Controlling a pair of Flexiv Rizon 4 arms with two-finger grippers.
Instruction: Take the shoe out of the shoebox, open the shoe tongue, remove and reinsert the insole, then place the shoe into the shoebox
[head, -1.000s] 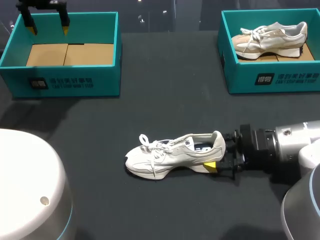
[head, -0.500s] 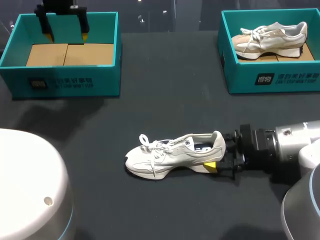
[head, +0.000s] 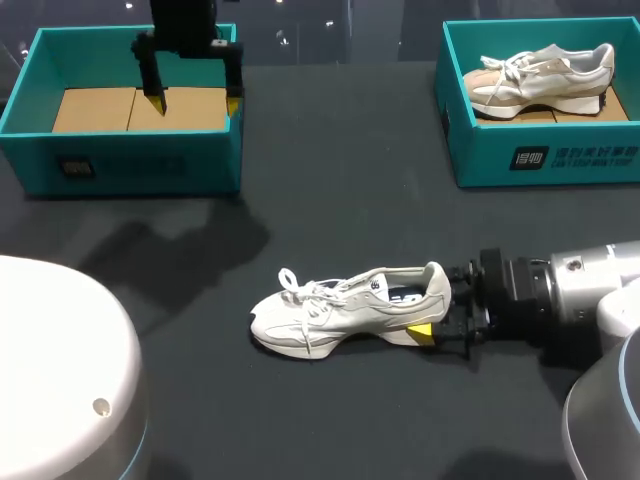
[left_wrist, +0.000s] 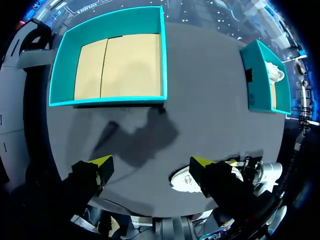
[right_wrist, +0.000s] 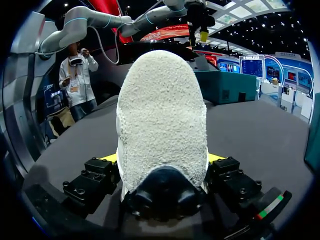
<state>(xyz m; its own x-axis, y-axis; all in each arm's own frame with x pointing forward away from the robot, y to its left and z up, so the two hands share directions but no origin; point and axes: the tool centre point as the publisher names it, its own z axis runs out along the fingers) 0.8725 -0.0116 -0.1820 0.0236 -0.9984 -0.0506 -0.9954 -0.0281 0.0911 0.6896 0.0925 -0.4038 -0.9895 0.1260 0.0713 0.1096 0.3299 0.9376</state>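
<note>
A white sneaker (head: 340, 310) stands upright on the dark table, toe to the left; its laces are loose. My right gripper (head: 436, 308) has the heel between its fingers, one on each side, and is shut on the heel. In the right wrist view the fuzzy heel (right_wrist: 162, 115) fills the space between the yellow tips of the right gripper (right_wrist: 162, 159). My left gripper (head: 194, 100) hangs open and empty above the table in front of the right part of the left shoebox (head: 130, 165). From the left wrist view, the left gripper (left_wrist: 151, 163) is high above the table, the sneaker (left_wrist: 186, 181) far below it.
The teal left shoebox (left_wrist: 162, 55) shows only its cardboard floor. A second teal shoebox (head: 550, 160) at the back right holds another pale sneaker (head: 540, 75). Dark table lies between the two boxes and the shoe.
My left gripper has moved to the right and toward the front, to above the table in front of the left shoebox's right part. The right gripper and the sneaker have not moved.
</note>
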